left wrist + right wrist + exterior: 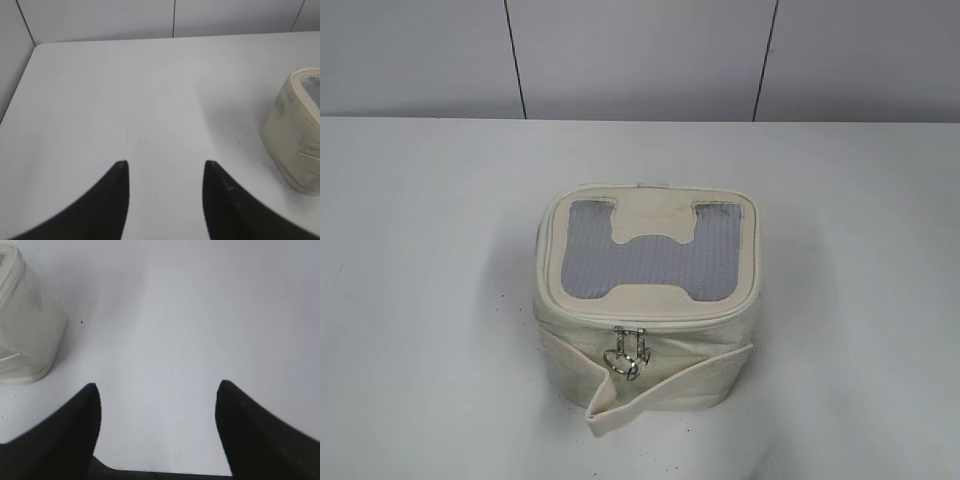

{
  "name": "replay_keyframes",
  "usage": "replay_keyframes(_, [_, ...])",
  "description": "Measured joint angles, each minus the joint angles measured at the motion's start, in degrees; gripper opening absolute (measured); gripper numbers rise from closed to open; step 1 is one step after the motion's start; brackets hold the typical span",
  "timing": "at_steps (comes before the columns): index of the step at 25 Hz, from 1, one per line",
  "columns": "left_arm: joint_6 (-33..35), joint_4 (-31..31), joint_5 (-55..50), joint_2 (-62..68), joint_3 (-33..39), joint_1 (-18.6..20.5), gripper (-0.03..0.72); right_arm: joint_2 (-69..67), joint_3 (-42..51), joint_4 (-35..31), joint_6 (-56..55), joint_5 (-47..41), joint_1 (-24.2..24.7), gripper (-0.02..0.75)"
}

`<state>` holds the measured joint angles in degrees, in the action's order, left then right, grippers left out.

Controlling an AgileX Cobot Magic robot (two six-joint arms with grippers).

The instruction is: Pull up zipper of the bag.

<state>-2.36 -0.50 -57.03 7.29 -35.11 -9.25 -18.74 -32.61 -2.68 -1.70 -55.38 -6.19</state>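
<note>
Two small silver pulls with round rings hang together at the front of the zipper, just below the top rim of the bag. We see the thin cream zip track running around that rim, and the pulls rest against the front wall, touching each other. The bag is a boxy cream-white case sitting upright near the middle of the white desk. Its top panel is cream with an H-shaped grey mesh window in it. A wide cream strap band runs slantwise across the front wall below the pulls, its folded end sticking out loosely at the lower left of the bag.

From the left wrist view we find the bag at the right edge, well apart from the left gripper, whose dark jaws stand apart with bare desk between them and nothing held. From the right wrist view the bag sits at the upper left, likewise apart from the right gripper, whose jaws are spread wide over bare desk and hold nothing. Behind the desk we see a pale panelled wall with dark vertical seams.
</note>
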Motion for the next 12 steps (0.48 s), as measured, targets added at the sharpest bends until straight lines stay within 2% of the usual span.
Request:
replay_keyframes(6, [0.1, 0.0, 1.2, -2.0, 2.4, 0.0, 0.371, 10.7, 2.3, -0.6, 3.2, 0.0, 0.0, 0.554])
replay_keyframes(12, [3.3, -0.2, 4.7, -2.0, 2.8, 0.0, 0.363, 12.6, 2.4, -1.5, 6.9, 0.6, 0.0, 0.554])
